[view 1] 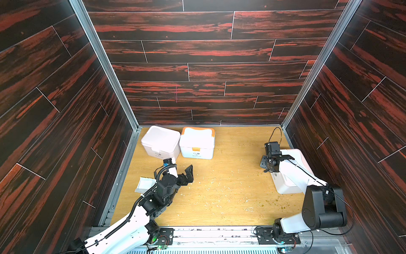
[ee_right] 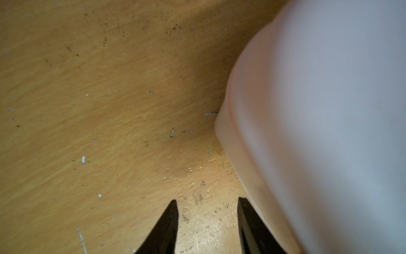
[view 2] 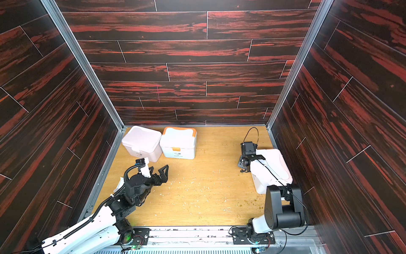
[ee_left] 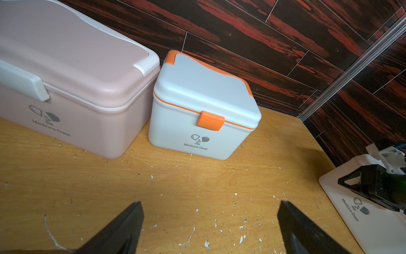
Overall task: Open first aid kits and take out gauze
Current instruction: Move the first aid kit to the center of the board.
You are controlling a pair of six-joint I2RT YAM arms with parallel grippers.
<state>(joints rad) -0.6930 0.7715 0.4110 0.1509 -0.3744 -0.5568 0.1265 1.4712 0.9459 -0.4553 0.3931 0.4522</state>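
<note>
While the left gripper [ee_left: 211, 204] and right gripper [ee_right: 207, 200] stand apart and empty, the pink kit [view 1: 161, 140] and orange-trimmed kit [view 1: 197, 143] sit closed rear-left, the third kit [view 1: 284, 185] beside the right gripper, the gauze packet [view 1: 145, 184] beside the left arm [view 1: 140, 217].

Beside the right gripper [ee_right: 207, 199] the white first aid kit [ee_right: 318, 132] is a blur in the wrist view and half covered by the right arm [view 1: 294, 173] in both top views; behind the left gripper [view 2: 158, 170] the left arm [view 1: 140, 211] hides part of a gauze packet [view 1: 145, 184].

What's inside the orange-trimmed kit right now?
Cannot see: the orange-trimmed kit has its lid shut and its orange latch down, so any contents are covered.
</note>
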